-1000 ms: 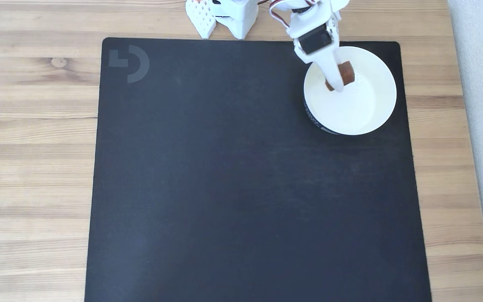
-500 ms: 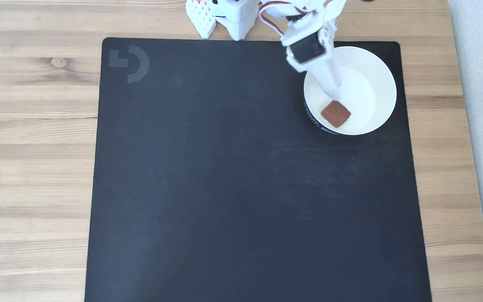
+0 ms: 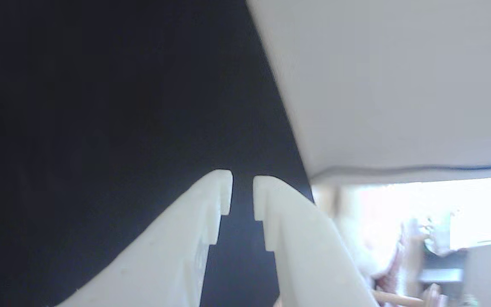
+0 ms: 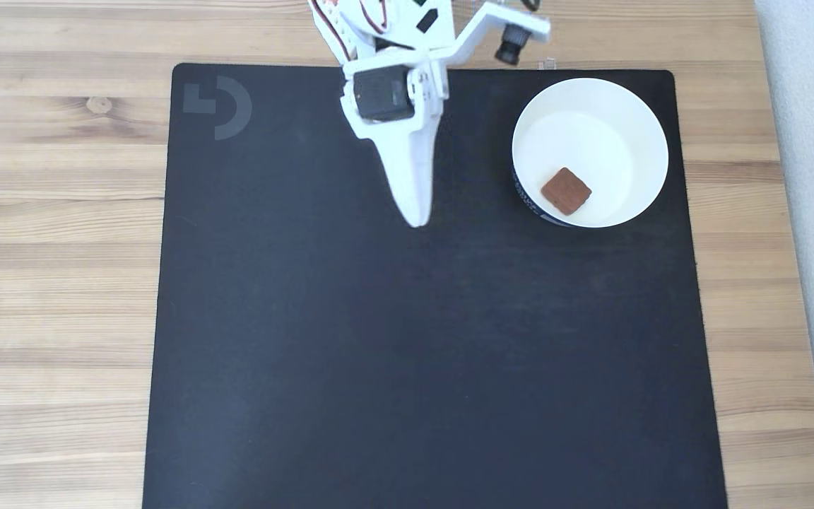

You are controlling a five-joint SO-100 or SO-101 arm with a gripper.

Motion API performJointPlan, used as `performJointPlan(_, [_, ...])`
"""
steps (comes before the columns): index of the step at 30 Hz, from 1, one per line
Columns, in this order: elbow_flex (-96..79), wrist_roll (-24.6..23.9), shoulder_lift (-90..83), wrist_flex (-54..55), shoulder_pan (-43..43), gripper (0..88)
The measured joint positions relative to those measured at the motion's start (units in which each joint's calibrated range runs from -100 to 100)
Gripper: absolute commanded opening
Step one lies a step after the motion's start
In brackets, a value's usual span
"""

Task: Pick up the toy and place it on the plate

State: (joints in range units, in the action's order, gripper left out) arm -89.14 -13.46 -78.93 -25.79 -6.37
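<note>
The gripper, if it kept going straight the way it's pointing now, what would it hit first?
Probably the black mat. The gripper points away from the plate; height is unclear.

The white arm reaches down from the top edge of the fixed view, its end effector (image 4: 417,220) pointing toward the bottom of the picture, with a dark servo block set in the wrist and a small camera on a bracket jutting to the right. In the wrist view the end effector (image 3: 242,183) holds nothing; its two white notched fingers (image 3: 211,200) stand nearly together, a narrow slit between the tips.
</note>
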Motion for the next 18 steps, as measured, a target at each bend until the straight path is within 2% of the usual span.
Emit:
performJointPlan(3, [-3.78, 3.35, -3.50, 0.00, 2.25, 2.2])
performJointPlan(7, [-9.83, 4.89, -9.99, -1.10, 4.41, 2.2])
performJointPlan(15, [-9.83, 5.05, -19.57, -15.62, 6.24, 2.2])
performJointPlan(18, [-9.83, 7.62, -19.73, -19.76, 7.16, 2.3])
